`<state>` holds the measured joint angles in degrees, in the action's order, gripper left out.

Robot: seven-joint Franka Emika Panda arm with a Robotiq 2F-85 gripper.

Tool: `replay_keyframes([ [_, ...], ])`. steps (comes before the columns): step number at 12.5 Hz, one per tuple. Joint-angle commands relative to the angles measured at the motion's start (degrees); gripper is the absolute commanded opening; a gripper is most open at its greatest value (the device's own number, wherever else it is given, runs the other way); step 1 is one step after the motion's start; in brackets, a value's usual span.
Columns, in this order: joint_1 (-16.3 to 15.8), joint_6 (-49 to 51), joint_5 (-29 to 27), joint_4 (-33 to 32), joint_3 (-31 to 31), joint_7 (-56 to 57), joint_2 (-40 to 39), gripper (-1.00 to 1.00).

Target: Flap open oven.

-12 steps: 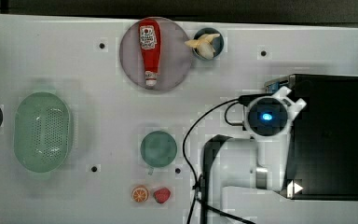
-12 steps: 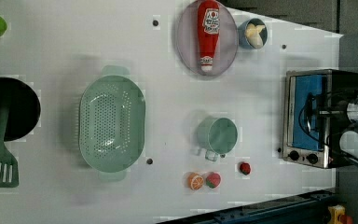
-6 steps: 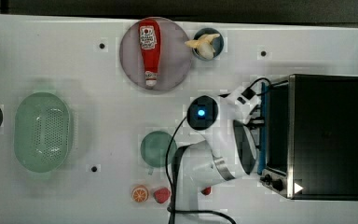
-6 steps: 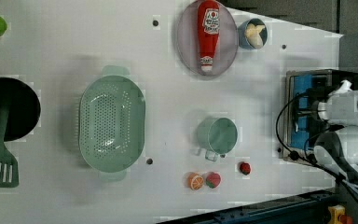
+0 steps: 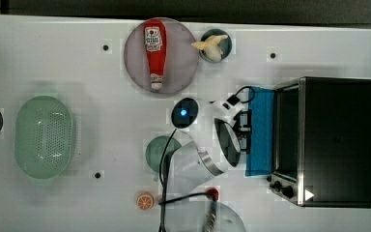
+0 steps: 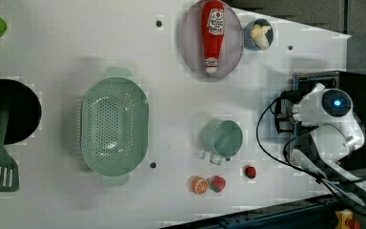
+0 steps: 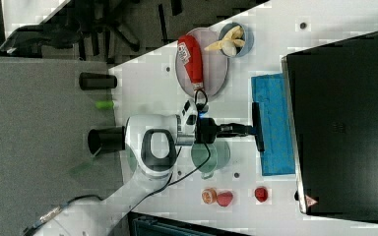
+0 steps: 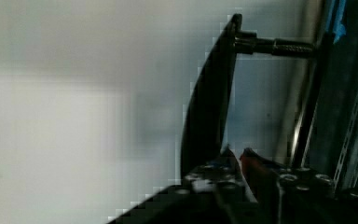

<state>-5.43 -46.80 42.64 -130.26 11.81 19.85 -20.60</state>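
The boxy toaster oven (image 5: 338,140) with black top and silver front frame sits at about three o'clock on the white table (image 5: 77,72) in the top view. Its blue-tinted glass door (image 5: 261,130) is swung about halfway down, stretching toward nine o'clock from the oven's front. In the right view the black bar handle (image 7: 259,127) runs along the door's outer edge, and the gripper (image 7: 248,130) meets it there, fingers nearly closed and pinched on the bar. The wrist view shows the dark handle (image 8: 209,102) right against the fingertips (image 8: 230,161).

The white robot arm (image 5: 198,145) reaches in from six o'clock in the top view. At twelve o'clock a red ketchup bottle (image 5: 154,53) lies on a round grey plate (image 5: 183,63), with a small blue bowl holding a banana (image 5: 214,46) just beside it. A pale green perforated colander (image 5: 43,137) rests at nine o'clock, and a green cup (image 5: 157,150) stands near the arm. An orange slice (image 5: 145,201) lies at six o'clock.
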Motion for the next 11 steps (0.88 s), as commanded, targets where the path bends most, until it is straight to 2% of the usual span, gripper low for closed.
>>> replay_keyframes([
  [1, -2.1, 0.0, 3.6, 1.0, -0.9, -12.0, -3.9, -0.65],
  [5, -4.2, -0.8, 4.7, 3.3, -1.1, -15.7, -8.9, -0.65],
  [9, -4.9, -0.9, 4.7, 4.5, -1.3, -15.7, -9.5, -0.65],
  [11, -5.0, -2.1, 0.9, 5.3, -2.1, -16.1, -7.7, -0.65],
])
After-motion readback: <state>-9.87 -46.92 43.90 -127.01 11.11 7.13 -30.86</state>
